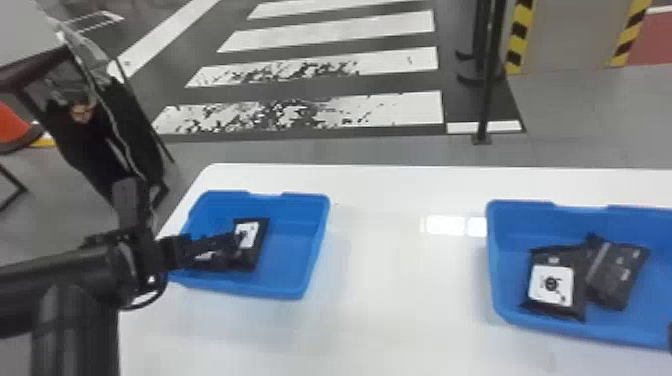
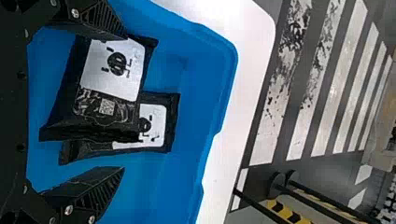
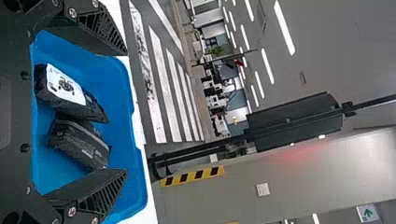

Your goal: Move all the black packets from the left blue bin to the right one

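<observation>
"Left wrist view: what have we got for the claw?"

"The left claw is spread wide, one finger either side of two black packets. The upper packet lies label up, partly over the lower packet, both in the left blue bin. Whether a fingertip touches the upper one, I can't tell."

"How will it handle?"

"Light, I'd guess, and soft — crinkled film around something with a bit of body. The skin looks shiny, so it may slide if it's only nipped."

"So where do I take it?"

"Across the filled middle, fingers low on opposite edges. Leave the flat sealed ends alone: they'd likely fold and let the weight swing. Squeeze until it bulges slightly, no harder."

"And the lower one?"

"It pokes out past the upper packet's edge, so a deep bite could pinch both. Go shallow, then lift straight — the underneath one might drag otherwise."

"The other side?"

"The right claw has its fingers parted at the right blue bin, where a labelled packet and a darker packet lie touching. Lower gently beside those; dropped film could skid."
</observation>
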Available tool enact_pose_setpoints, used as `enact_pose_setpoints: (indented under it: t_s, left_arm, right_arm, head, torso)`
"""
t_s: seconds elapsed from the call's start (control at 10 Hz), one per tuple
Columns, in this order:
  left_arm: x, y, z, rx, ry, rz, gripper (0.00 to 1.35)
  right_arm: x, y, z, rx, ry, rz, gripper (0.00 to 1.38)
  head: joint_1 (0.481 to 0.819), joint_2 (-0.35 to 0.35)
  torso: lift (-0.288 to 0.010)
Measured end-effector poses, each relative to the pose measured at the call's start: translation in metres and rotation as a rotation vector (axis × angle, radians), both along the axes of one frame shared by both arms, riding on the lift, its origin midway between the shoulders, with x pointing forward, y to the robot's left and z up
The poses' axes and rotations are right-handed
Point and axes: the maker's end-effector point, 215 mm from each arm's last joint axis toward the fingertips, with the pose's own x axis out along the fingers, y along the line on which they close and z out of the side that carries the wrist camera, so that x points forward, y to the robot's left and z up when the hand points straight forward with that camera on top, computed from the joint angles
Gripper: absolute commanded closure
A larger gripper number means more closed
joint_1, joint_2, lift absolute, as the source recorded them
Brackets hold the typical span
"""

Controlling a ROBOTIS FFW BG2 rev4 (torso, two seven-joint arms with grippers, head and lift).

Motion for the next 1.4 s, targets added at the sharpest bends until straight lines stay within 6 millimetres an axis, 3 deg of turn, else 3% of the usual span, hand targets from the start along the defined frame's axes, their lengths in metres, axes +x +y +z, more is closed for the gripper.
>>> enact_pose_setpoints:
  t_s: [0.2,0.3,0.4,0.5,0.6,0.7,0.9,1.1,1.4]
  left_arm:
    - [-0.003,-0.002,-0.023,-0.019,0.09,0.027,0.16]
    - [-0.008,-0.003,-0.035,-0.034,0.14,0.041,0.23]
    - [-0.012,0.0,-0.044,-0.032,0.171,0.056,0.42]
    - [-0.01,0.004,-0.049,-0.029,0.18,0.064,0.8]
    - [-0.007,0.009,-0.049,-0.018,0.175,0.068,0.97]
    - [-0.003,0.014,-0.046,-0.001,0.163,0.069,1.22]
    - [0.003,0.023,-0.042,0.05,0.134,0.063,1.21]
    - [0.01,0.017,-0.032,0.087,0.094,0.014,1.21]
    - [0.004,-0.013,0.012,0.126,-0.015,-0.067,1.21]
  right_arm:
    - [0.0,0.002,-0.005,0.024,0.011,0.001,0.14]
    - [0.0,0.002,-0.008,0.034,0.017,0.002,0.14]
    - [0.001,0.003,-0.011,0.045,0.023,0.002,0.14]
    - [0.0,0.003,-0.013,0.054,0.029,0.002,0.14]
    - [0.0,0.004,-0.016,0.059,0.035,0.004,0.14]
    - [0.0,0.005,-0.019,0.066,0.044,0.006,0.14]
    - [-0.001,0.006,-0.022,0.078,0.053,0.008,0.14]
    - [-0.003,0.008,-0.026,0.093,0.063,0.012,0.14]
    - [-0.004,0.008,-0.027,0.103,0.066,0.014,0.14]
  head:
    - [0.695,0.245]
    - [0.695,0.244]
    - [0.695,0.25]
    - [0.695,0.255]
    - [0.695,0.263]
    - [0.695,0.27]
    - [0.695,0.281]
    - [0.695,0.274]
    - [0.695,0.238]
  torso:
    - [-0.146]
    - [-0.146]
    - [-0.146]
    - [-0.146]
    - [-0.146]
    - [-0.146]
    - [-0.146]
    - [-0.146]
    - [-0.146]
